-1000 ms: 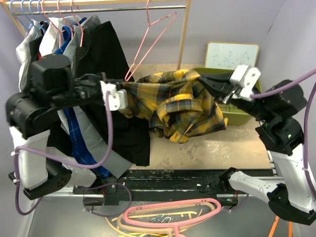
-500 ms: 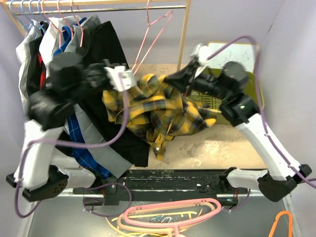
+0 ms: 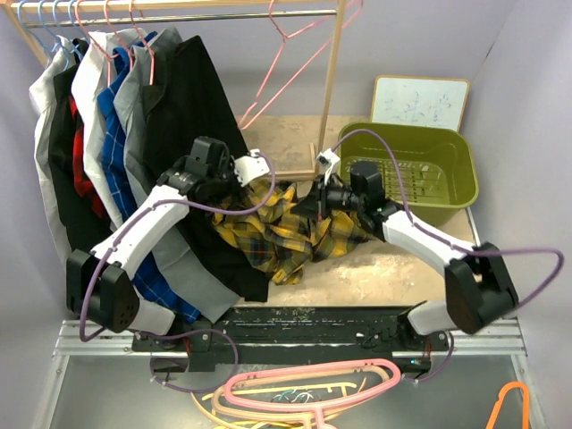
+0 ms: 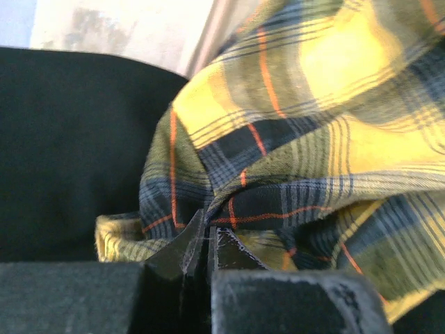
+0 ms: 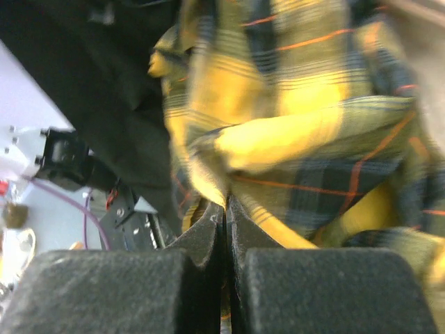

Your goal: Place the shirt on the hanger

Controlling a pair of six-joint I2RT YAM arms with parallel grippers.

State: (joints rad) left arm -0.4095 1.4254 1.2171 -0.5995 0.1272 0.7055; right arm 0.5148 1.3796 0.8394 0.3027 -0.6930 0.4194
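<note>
The yellow and black plaid shirt [image 3: 290, 228] lies bunched on the table between my two arms. My left gripper [image 3: 239, 183] is shut on the shirt's left edge, seen up close in the left wrist view [image 4: 206, 233] with the plaid cloth [image 4: 313, 139] pinched between the jaws. My right gripper [image 3: 315, 201] is shut on the shirt's right part; the right wrist view [image 5: 225, 209] shows a fold of the shirt [image 5: 292, 125] clamped there. The thin pink wire hanger [image 3: 299, 54] hangs on the rail, above and behind the shirt, bare.
A clothes rail [image 3: 179, 16] at the back left holds several hung garments, among them a plain black shirt [image 3: 192, 98] and a blue checked shirt [image 3: 116, 134]. A green bin [image 3: 451, 156] stands right, a whiteboard [image 3: 420, 100] behind it. Thick pink hangers [image 3: 313, 384] lie at the front edge.
Both arms have dropped down closer to the table, carrying the shirt with them. The shirt went from stretched between the grippers to a low bunch. The pink hanger has swung right.
</note>
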